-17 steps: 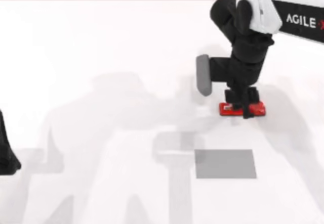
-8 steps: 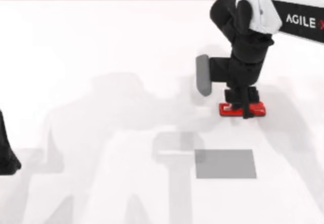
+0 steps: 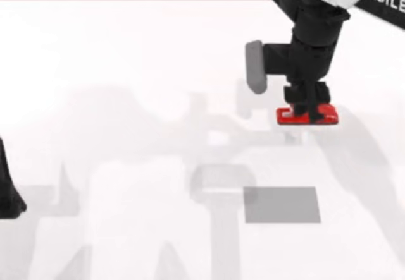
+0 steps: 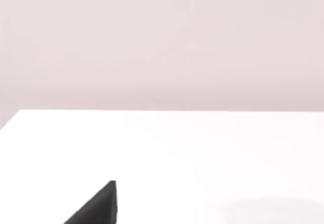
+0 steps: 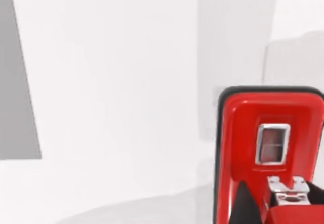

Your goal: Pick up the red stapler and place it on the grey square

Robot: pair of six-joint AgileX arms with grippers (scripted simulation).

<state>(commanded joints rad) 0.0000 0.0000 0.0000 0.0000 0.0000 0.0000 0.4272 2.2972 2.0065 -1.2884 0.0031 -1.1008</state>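
A: Near edge first. What's there?

B: Left arm (image 3: 9, 191), parked at the table's (image 3: 126, 59) left near edge, just a black bit poking in. Its own wrist view only catches a dark wedge (image 4: 96, 206) over bare white tabletop, so can't tell if its fingers are open or closed.

A: Next one back?

B: The grey square (image 3: 281, 205), flat on the table, right of centre, nothing on it. Pale shadows run beside it and one clips its left corner. It also shows as a grey strip (image 5: 17, 82) at the edge of the right wrist view.

A: And the stapler?

B: The red stapler (image 3: 307, 115) is farther back than the square and a touch to the right, well apart from it. Long side runs left-right in the top view. A shadow sits on the table just below it, offset from the body, so it looks off the surface.

A: Who's holding it?

B: The right gripper (image 3: 306, 105). It comes straight down onto the stapler's middle, fingers clamped across the narrow width, dark fingers overlapping the red on both sides. Right wrist view shows the stapler (image 5: 271, 153) close up: red shell, dark rim, small silver window, metal hinge piece, with a dark fingertip (image 5: 245, 206) against it.

A: Farthest back?

B: Right arm (image 3: 310, 27) rising to the top right corner, white link with AGILE lettering. A grey oval disc (image 3: 255, 67) sticks out on its left.
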